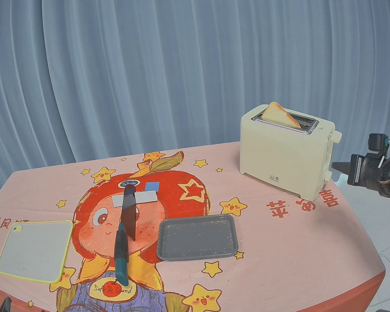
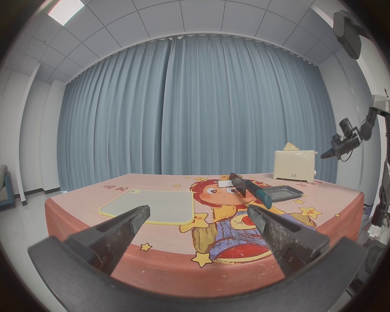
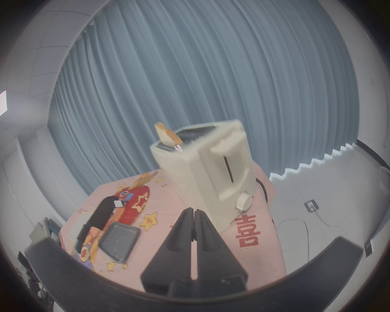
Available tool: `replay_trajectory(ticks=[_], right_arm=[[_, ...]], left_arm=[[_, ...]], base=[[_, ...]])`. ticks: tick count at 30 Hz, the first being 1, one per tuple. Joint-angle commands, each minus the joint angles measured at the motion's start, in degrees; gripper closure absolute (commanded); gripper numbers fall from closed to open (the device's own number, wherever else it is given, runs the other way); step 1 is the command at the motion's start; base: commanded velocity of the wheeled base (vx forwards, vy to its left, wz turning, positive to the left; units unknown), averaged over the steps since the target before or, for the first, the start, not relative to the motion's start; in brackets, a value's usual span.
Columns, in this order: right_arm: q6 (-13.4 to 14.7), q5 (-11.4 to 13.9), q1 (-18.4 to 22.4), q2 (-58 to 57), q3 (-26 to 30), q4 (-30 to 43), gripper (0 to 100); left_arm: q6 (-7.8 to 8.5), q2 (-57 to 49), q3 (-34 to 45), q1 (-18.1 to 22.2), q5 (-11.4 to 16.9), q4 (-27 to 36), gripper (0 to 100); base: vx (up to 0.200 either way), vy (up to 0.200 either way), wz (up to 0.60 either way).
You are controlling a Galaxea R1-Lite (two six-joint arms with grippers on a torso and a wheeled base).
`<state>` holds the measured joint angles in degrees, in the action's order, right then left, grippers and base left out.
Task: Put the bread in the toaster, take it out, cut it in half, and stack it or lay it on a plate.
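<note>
**Bread** (image 1: 279, 114): one slice, standing tilted in a slot of the toaster (image 1: 283, 158), with a crusted corner raised above the top. It sits just ahead of the right hand (image 3: 194, 212) and higher than its fingertips. It is well apart from the left hand (image 2: 198, 209), far across the surface (image 1: 270, 248).
Handling, by judgement: light and thin, likely crisp outside and soft within. It would crush or crumble under a hard pinch. Best held gently across the two flat faces at the raised corner and drawn straight up out of the slot.

**Right hand**: fingers pressed together, holding nothing. It faces the toaster's lever end.

**Left hand**: fingers spread wide, empty, at the near edge of the surface.

**Cutting board** (image 1: 35, 251): lying flat, just beyond the left hand.

**Knife** (image 1: 123, 236): farther beyond the left hand, between cutting board and plate.

**Plate** (image 1: 196, 237): grey, rectangular, just beside the knife.
</note>
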<state>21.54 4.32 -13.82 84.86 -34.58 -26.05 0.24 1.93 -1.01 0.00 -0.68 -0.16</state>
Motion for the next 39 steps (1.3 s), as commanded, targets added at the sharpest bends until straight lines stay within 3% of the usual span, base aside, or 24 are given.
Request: replay_trajectory(ticks=[1, 11, 21, 39], right_arm=[[-0.36, -0.18, -1.03, -8.75, -1.36, 0.48, 100], [1.57, 0.69, 2.31, -6.02, -5.23, -0.76, 100], [2.37, 0.61, 6.00, 2.33, -4.88, -8.31, 100], [2.63, 0.69, 6.35, 5.67, -2.68, -10.16, 100]], left_arm=[[0.02, 0.10, 1.01, 0.00, -0.02, -0.02, 0], [0.02, 0.10, 1.01, 0.00, -0.02, -0.02, 0], [0.02, 0.10, 1.01, 0.09, -0.02, -0.02, 0], [0.02, 0.10, 1.01, 0.00, -0.02, -0.02, 0]], base=[[0.000, 0.000, 0.00], [0.000, 0.000, 0.00], [0.000, 0.000, 0.00], [0.000, 0.000, 0.00]])
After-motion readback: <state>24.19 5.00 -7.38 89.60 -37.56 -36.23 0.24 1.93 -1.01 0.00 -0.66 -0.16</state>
